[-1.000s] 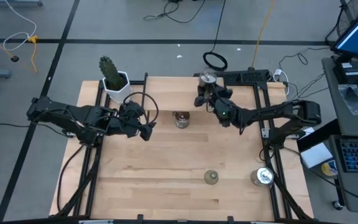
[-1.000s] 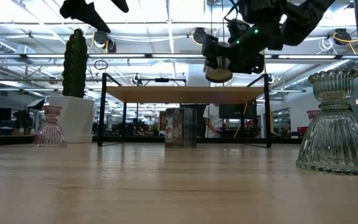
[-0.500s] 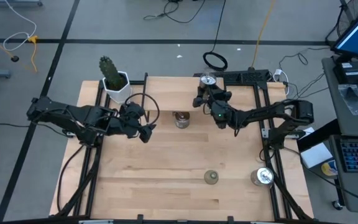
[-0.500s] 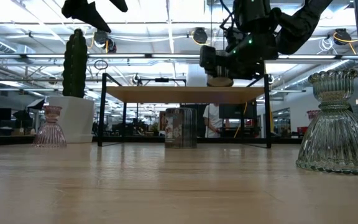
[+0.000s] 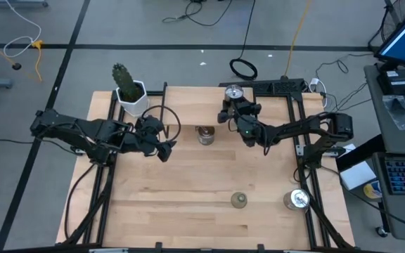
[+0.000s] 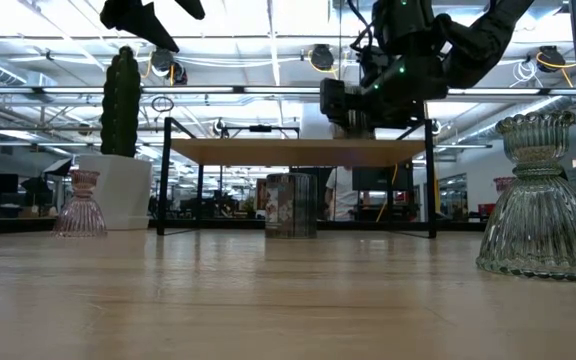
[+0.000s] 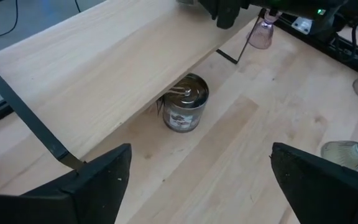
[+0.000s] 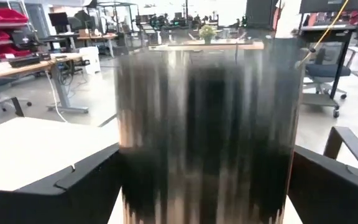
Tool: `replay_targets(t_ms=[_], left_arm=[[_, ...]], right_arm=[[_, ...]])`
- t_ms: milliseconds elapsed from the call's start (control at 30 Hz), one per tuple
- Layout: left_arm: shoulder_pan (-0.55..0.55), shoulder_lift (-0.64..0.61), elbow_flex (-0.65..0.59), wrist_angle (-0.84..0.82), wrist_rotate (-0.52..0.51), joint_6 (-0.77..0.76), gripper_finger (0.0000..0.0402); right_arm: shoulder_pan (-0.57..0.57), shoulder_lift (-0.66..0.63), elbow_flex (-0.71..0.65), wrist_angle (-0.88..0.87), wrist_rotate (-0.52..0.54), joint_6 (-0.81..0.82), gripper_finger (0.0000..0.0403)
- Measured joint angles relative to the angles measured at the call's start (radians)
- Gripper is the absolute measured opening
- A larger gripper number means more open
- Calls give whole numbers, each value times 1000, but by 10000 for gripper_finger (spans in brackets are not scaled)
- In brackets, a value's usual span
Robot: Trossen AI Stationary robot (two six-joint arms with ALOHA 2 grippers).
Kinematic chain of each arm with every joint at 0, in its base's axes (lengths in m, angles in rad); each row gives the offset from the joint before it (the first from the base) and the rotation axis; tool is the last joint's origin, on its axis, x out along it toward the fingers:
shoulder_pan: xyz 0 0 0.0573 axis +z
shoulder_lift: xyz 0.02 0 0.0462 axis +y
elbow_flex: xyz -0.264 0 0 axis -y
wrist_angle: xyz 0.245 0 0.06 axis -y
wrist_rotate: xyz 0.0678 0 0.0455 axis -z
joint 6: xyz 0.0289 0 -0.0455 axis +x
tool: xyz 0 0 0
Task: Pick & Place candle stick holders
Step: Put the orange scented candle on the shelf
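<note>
At the far right of the raised shelf (image 5: 188,95), the right gripper (image 5: 231,107) is releasing a silvery metal holder (image 5: 233,91), its fingers spread around the cylinder's sides; compared with a second ago, it has lowered the holder to the shelf top. The left gripper (image 5: 162,144) hovers unchanged over the table's left middle, fingers spread, empty. Another silvery holder (image 5: 204,135) stands under the shelf edge, a third (image 5: 297,200) near right, the olive-green one (image 5: 239,201) beside it.
</note>
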State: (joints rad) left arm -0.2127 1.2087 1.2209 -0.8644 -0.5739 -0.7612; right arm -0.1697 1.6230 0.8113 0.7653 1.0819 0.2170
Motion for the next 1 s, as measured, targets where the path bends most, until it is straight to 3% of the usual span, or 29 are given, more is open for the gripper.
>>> replay_targets(t_ms=[267,567,1000], left_arm=[[0,0,0,-2,0,0,372],[0,0,0,-2,0,-1,380],[-1,0,0,-3,25,-2,372]], right_arm=[[-3,0,1,-5,-12,3,363],[-4,2,-1,29,-12,-28,393],[-29,2,-1,86,-7,-152,385]])
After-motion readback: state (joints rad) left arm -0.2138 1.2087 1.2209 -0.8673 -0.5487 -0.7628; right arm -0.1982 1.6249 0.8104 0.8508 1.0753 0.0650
